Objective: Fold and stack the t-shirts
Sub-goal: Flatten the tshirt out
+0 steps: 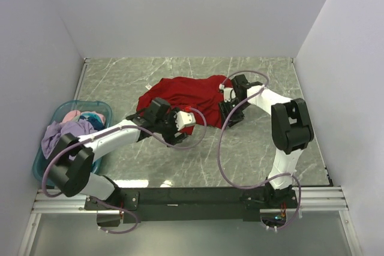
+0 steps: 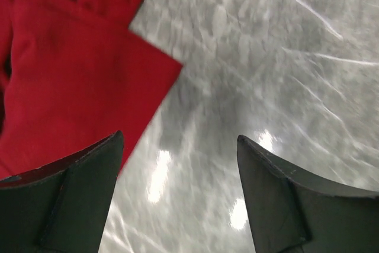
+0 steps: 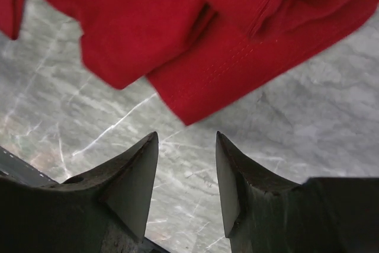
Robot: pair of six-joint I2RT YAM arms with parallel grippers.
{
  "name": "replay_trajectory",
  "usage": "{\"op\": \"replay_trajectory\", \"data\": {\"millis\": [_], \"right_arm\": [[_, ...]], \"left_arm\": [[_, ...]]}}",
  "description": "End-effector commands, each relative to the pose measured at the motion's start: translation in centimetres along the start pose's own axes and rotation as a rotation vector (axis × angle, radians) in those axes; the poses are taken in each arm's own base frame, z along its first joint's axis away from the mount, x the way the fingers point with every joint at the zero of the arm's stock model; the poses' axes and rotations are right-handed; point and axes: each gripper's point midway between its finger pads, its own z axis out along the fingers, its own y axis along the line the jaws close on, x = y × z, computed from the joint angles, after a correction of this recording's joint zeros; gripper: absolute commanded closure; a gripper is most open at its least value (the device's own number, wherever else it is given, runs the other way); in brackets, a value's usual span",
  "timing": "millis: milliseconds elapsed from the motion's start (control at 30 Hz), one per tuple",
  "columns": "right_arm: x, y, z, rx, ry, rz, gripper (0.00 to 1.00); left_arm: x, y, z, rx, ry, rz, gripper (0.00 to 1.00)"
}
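Marble tabletop (image 1: 180,166); red t-shirt (image 1: 186,94) crumpled mid-table; teal basket (image 1: 90,104) of shirts (image 1: 72,126) far left.

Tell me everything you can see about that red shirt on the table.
The red shirt is a plain, bright red piece of soft cloth, crumpled in a loose heap rather than spread flat, lying on the grey marbled table near its middle. Folds and a stitched hem show up close. One straight-edged corner lies flat beside the left gripper; another rumpled corner lies just ahead of the right gripper. Both grippers are open and neither holds it.
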Motion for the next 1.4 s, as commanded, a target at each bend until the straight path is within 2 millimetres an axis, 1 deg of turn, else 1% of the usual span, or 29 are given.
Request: {"op": "replay_trajectory", "data": {"millis": [0,67,100,133,200,300,333,367,400,433,467,500,533,600,633,667,700,733,800,833,900,1033,1067,1133,1200,1233,1267,1300,1367], "right_arm": [[-1.8,-0.2,0.3,0.018,-0.026,0.004,0.5],[-2.0,-0.4,0.6,0.021,-0.02,0.012,0.51],[-2.0,-0.5,0.8,0.023,-0.013,0.016,0.51],[-2.1,-0.7,1.0,0.033,-0.008,0.019,0.54],[-1.9,-1.0,1.4,0.037,0.007,0.026,0.58],[-1.7,-1.4,1.8,0.052,0.025,0.036,0.71],[-1.7,-1.5,1.9,0.059,0.03,0.037,0.74],[-1.5,-1.8,2.1,0.069,0.039,0.037,0.84],[-1.4,-1.9,2.1,0.072,0.044,0.041,0.88],[-1.3,-2.1,2.1,0.074,0.049,0.043,0.92],[-1.2,-2.2,2.1,0.077,0.053,0.046,1.0],[-1.1,-2.2,2.0,0.077,0.055,0.045,1.0],[-0.9,-2.6,1.8,0.082,0.055,0.048,1.0],[-0.6,-2.9,1.0,0.093,0.044,0.051,1.0],[-0.5,-3.2,0.7,0.097,0.041,0.048,1.0],[-0.2,-3.7,0.2,0.104,0.038,0.058,1.0],[0.2,-3.9,-0.4,0.112,0.036,0.062,1.0],[0.4,-4.1,-0.9,0.116,0.035,0.049,1.0],[1.3,-4.8,-2.1,0.133,0.027,0.057,1.0],[1.6,-5.2,-2.5,0.147,0.027,0.042,1.0],[2.6,-5.8,-3.4,0.164,0.03,0.046,1.0],[4.0,-6.8,-4.9,0.202,0.044,0.009,1.0],[4.1,-7.0,-5.5,0.221,0.037,-0.004,1.0],[4.5,-7.2,-5.9,0.24,0.04,-0.035,1.0],[4.3,-6.8,-6.6,0.239,0.022,-0.051,0.99],[4.2,-6.7,-6.7,0.235,0.014,-0.061,0.87],[3.9,-6.6,-7.1,0.239,-0.006,-0.064,0.8],[3.6,-6.3,-7.2,0.231,-0.023,-0.07,0.64],[3.2,-5.9,-7.5,0.224,-0.055,-0.077,0.56]], "left_arm": [[-1.8,1.7,1.8,-0.062,-0.051,0.134,0.18],[-1.5,2.0,2.9,-0.06,-0.033,0.138,0.2],[-2.0,2.4,3.3,-0.068,-0.041,0.153,0.21],[-1.5,2.5,4.1,-0.059,-0.022,0.152,0.22],[-1.7,2.8,4.7,-0.054,-0.014,0.18,0.22],[-1.3,3.3,5.7,-0.041,0.029,0.204,0.24],[-0.4,2.8,5.9,-0.012,0.064,0.201,0.31],[-0.3,3.0,6.3,0.001,0.08,0.208,0.35],[0.2,2.8,6.5,0.016,0.098,0.203,0.39],[0.6,2.7,6.6,0.021,0.116,0.199,0.49],[1.3,2.4,6.7,0.034,0.142,0.194,0.54],[1.8,2.3,6.7,0.037,0.156,0.193,0.58],[2.2,2.2,6.5,0.039,0.169,0.196,0.68],[3.3,1.5,5.9,0.06,0.201,0.198,0.77],[3.7,1.2,5.5,0.071,0.215,0.196,0.89],[3.6,1.1,4.9,0.072,0.21,0.196,0.93],[4.6,0.3,4.3,0.1,0.239,0.181,0.97],[4.1,0.1,3.4,0.102,0.223,0.183,0.99],[5.3,-1.2,2.0,0.143,0.245,0.162,0.99],[4.8,-1.1,1.1,0.133,0.227,0.166,0.99],[6.3,-1.9,-0.2,0.162,0.252,0.142,1.0],[8.1,-2.3,-2.7,0.181,0.285,0.119,0.99],[8.4,-1.9,-3.4,0.163,0.283,0.113,1.0],[7.9,-1.4,-3.8,0.13,0.263,0.113,0.98],[6.6,-0.9,-3.6,0.098,0.218,0.082,0.84],[5.2,-0.4,-3.3,0.08,0.162,0.081,0.66],[3.9,-0.1,-3.1,0.064,0.124,0.049,0.59],[3.4,-0.1,-2.5,0.071,0.107,0.03,0.48],[1.3,0.9,-1.6,0.045,0.057,0.007,0.37]]}}
